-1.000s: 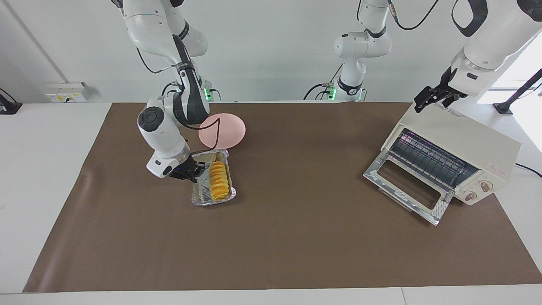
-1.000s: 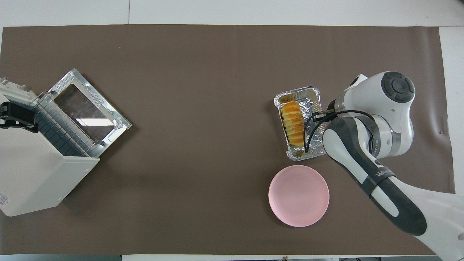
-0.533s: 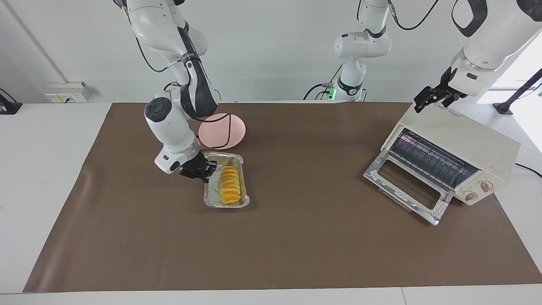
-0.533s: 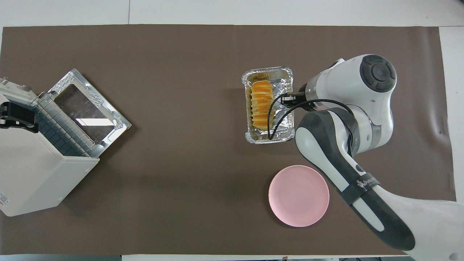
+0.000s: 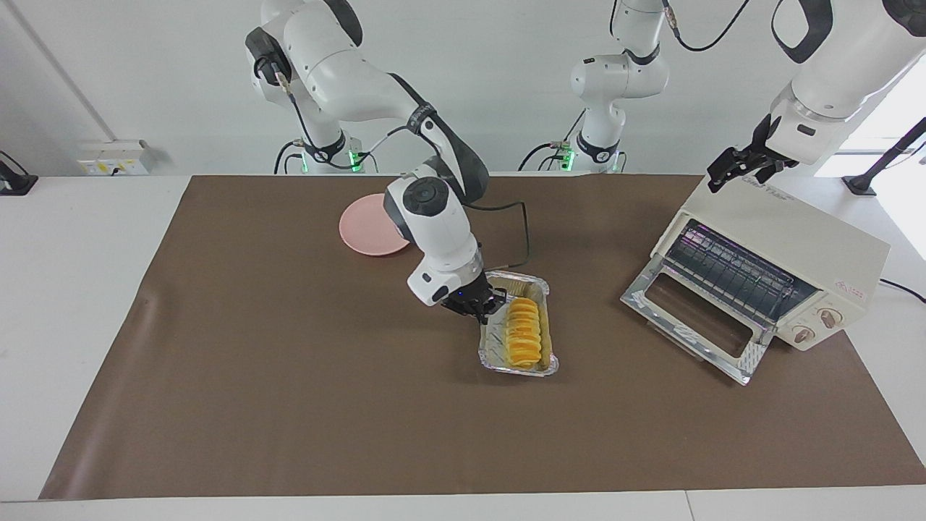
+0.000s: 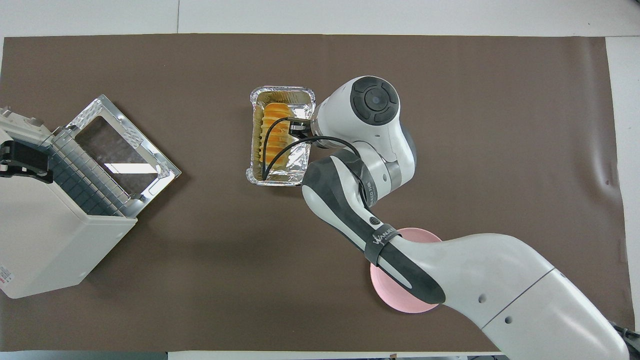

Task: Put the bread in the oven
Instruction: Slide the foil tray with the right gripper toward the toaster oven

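Note:
The bread (image 5: 523,333) is a ridged golden-yellow loaf lying in a silver foil tray (image 5: 517,369) near the middle of the brown mat. My right gripper (image 5: 483,304) is shut on the tray's long rim on the side toward the right arm's end. In the overhead view the bread (image 6: 275,117), the tray (image 6: 282,91) and the right gripper (image 6: 300,132) show partly under a black cable. The cream oven (image 5: 781,239) stands at the left arm's end with its glass door (image 5: 687,318) dropped open and its wire rack showing. My left gripper (image 5: 738,170) waits at the oven's top edge.
A round pink plate (image 5: 365,228) lies nearer the robots, toward the right arm's end; in the overhead view the plate (image 6: 395,295) is partly covered by the right arm. The oven (image 6: 45,240) and the left gripper (image 6: 20,160) sit at that view's edge.
My right gripper has carried the foil tray with the bread along the mat toward the oven, from beside the pink plate to near the middle. The left arm has not moved.

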Robot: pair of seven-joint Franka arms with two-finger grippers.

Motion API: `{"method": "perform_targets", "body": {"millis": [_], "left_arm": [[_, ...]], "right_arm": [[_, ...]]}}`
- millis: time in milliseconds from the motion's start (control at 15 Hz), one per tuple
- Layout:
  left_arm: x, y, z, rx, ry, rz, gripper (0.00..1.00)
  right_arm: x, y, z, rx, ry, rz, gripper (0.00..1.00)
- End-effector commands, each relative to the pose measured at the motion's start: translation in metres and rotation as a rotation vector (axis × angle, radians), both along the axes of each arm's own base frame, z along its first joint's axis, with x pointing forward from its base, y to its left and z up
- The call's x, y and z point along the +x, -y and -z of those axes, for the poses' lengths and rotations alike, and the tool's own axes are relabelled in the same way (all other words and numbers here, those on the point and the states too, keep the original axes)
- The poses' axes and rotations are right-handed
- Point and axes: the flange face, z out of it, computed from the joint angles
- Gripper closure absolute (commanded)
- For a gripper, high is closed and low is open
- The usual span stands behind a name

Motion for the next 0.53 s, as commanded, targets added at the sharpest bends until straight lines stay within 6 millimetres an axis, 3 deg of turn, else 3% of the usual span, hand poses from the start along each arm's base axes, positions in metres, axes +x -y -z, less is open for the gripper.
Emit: {"method": "perform_targets", "body": {"millis": [0, 67, 133, 200, 267, 400, 467], "left_arm": [[-0.007, -0.001, -0.003, -0.015, 0.017, 0.0, 0.0], [-0.007, -0.001, -0.003, -0.015, 0.017, 0.0, 0.0], [-0.007, -0.001, -0.003, -0.015, 0.017, 0.0, 0.0], [-0.007, -0.001, -0.003, -0.015, 0.017, 0.001, 0.0], [-0.007, -0.001, -0.003, -0.015, 0.017, 0.0, 0.0], [-0.007, -0.001, -0.003, -0.015, 0.017, 0.0, 0.0], [-0.007, -0.001, -0.003, -0.015, 0.017, 0.0, 0.0]], "right_arm": [[0.002, -0.01, 0.008, 0.001, 0.023, 0.04, 1.0], [0.0, -0.008, 0.012, -0.007, 0.016, 0.038, 1.0], [0.0, -0.006, 0.012, -0.015, 0.01, 0.038, 0.8], [-0.001, -0.006, 0.013, -0.026, 0.007, 0.033, 0.32], [-0.004, -0.008, 0.014, -0.043, 0.002, 0.027, 0.0], [-0.001, -0.004, 0.002, -0.053, 0.009, 0.04, 0.0], [0.003, 0.006, -0.018, -0.065, 0.021, 0.043, 0.0]]}}
